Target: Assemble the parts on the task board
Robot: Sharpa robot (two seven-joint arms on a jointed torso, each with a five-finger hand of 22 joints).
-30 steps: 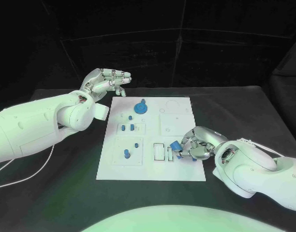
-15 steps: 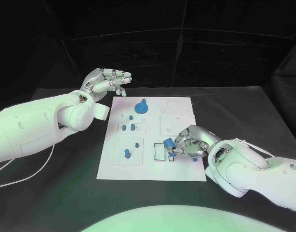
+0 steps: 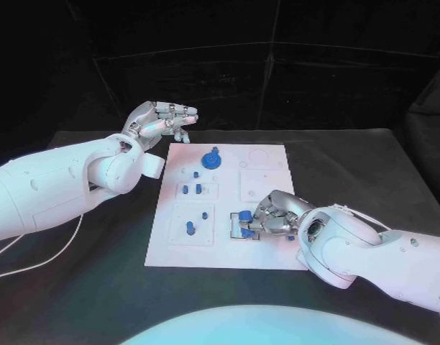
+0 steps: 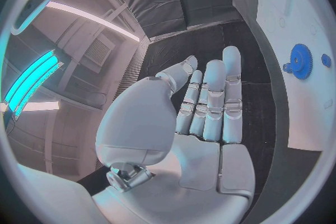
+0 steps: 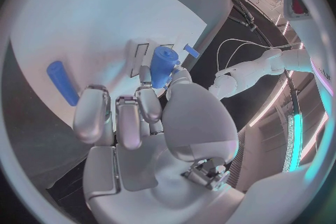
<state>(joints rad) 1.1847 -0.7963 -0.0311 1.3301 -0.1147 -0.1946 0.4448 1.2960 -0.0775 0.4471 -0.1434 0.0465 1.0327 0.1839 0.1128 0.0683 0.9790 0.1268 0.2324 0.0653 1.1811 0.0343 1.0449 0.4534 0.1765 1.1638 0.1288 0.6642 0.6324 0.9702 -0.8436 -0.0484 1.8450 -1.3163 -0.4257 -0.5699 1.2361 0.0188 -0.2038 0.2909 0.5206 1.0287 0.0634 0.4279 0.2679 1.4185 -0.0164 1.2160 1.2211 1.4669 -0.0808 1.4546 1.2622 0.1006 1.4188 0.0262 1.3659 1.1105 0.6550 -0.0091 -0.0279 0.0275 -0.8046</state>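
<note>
No legible writing. Right robot hand pinches blue part over task board; left robot hand raised (fingers loosely apart, empty).

A black table stands before dark draped walls, with ceiling light strips overhead.

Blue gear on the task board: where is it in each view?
Head view: blue gear at the board's far end, near the left hand.
Left wrist view: gear on the board beyond the fingertips.
Right wrist view: not in it.
Shared landmark: the white task board.
</note>
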